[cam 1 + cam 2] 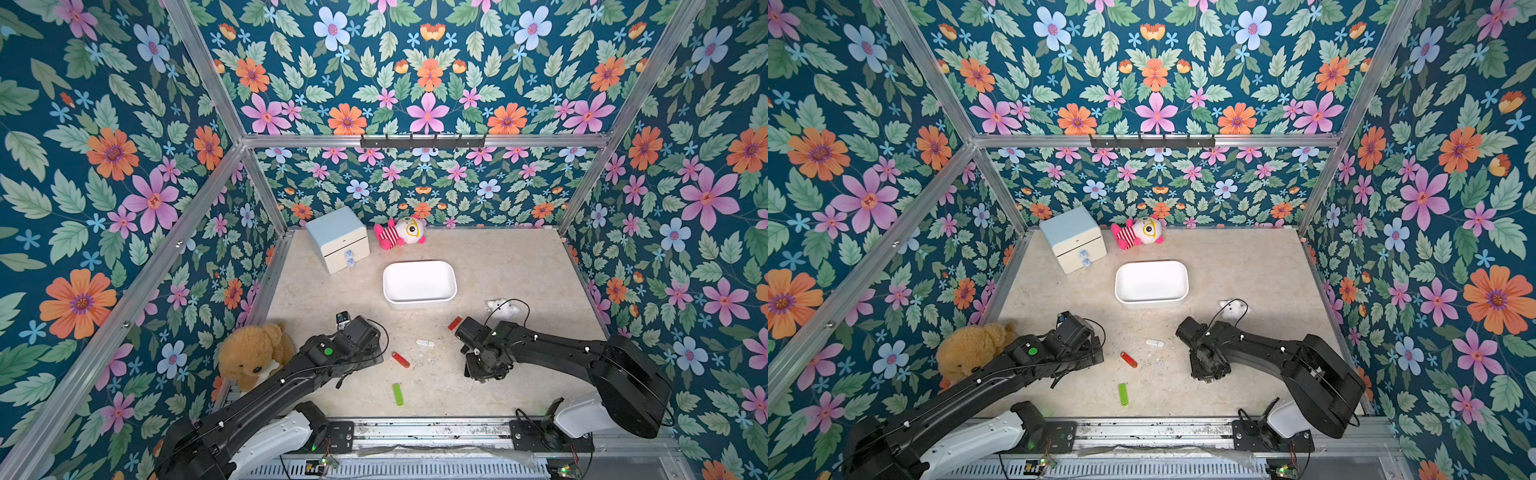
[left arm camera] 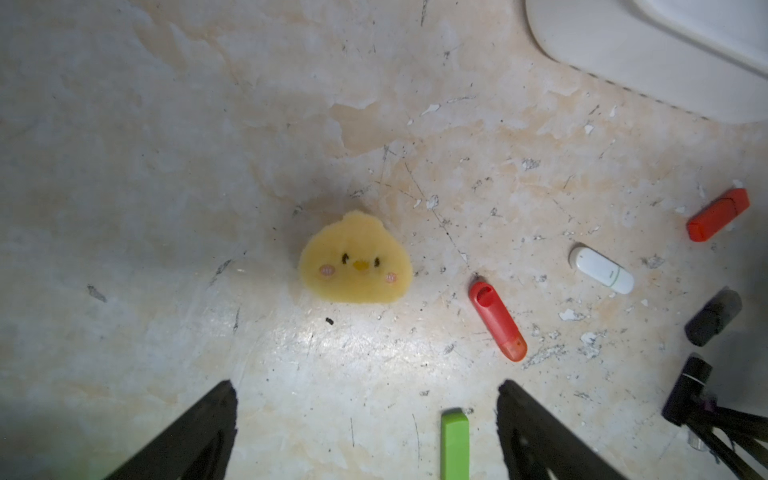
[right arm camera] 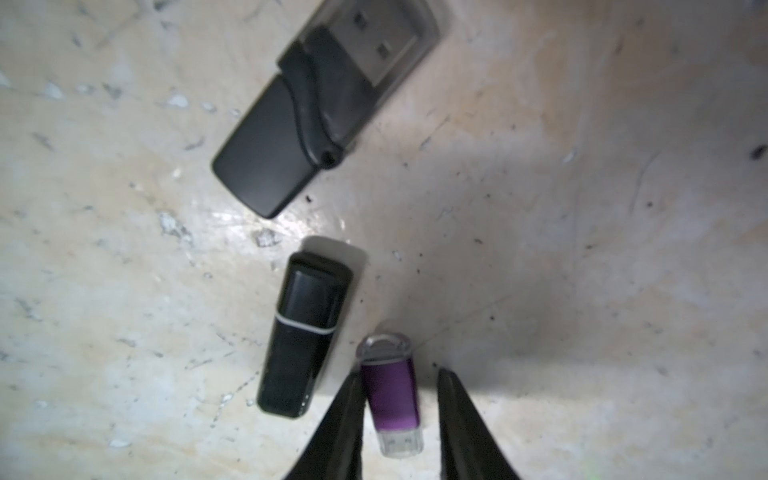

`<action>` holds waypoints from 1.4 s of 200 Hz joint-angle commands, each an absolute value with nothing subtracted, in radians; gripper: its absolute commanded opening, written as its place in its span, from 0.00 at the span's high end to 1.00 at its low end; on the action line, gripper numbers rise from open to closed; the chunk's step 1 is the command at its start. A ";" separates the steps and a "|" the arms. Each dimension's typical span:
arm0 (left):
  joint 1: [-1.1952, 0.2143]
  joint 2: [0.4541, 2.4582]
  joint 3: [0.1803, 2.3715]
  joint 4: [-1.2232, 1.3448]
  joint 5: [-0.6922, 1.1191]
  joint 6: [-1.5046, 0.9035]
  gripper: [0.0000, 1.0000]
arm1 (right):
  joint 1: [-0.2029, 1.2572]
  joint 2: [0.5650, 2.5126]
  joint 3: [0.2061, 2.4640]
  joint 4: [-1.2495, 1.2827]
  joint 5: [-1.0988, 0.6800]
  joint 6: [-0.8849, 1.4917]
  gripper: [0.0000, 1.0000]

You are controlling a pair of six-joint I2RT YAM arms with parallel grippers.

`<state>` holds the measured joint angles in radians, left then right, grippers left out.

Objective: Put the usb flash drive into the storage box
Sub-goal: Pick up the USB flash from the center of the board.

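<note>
The purple flash drive (image 3: 390, 395) lies flat on the table between the fingers of the right gripper (image 3: 400, 374). The jaws straddle it, narrowed but not clamped: one finger touches its side and a gap shows at the other. In both top views the drive is hidden under the right wrist, lower right of centre.

Just beside it lies a black drive with a white band (image 3: 305, 336), close enough to crowd that finger. A larger black drive with a clear cap (image 3: 291, 124) lies a little further off.

The storage box (image 1: 419, 305) sits at centre frame, well apart from the gripper. On the table between the two arms lie a white drive (image 1: 425, 343) and a red drive (image 1: 400, 359). A second red drive (image 1: 454, 323) lies towards the box and a green drive (image 1: 398, 394) nearer the bottom edge.

The left gripper (image 2: 366, 384) hangs with its jaws spread wide and holds nothing; a yellow chick face (image 2: 355, 264) lies beneath it.

A small white plush (image 1: 503, 308) lies right of the box. A drawer cabinet (image 1: 337, 239) and a striped doll (image 1: 400, 233) stand at the back, and a teddy bear (image 1: 253, 355) sits lower left.

The table (image 1: 519, 257) is beige, marbled, scratched and flaking. Floral wallpaper (image 1: 428, 75) on an aluminium frame (image 1: 540, 140) encloses it.
</note>
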<state>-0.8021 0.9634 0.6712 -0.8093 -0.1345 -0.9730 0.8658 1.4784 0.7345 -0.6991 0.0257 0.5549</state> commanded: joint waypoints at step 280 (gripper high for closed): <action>-1.269 1.422 0.740 -0.703 -0.076 -1.308 0.23 | 0.794 1.320 0.723 -0.789 0.119 0.598 1.00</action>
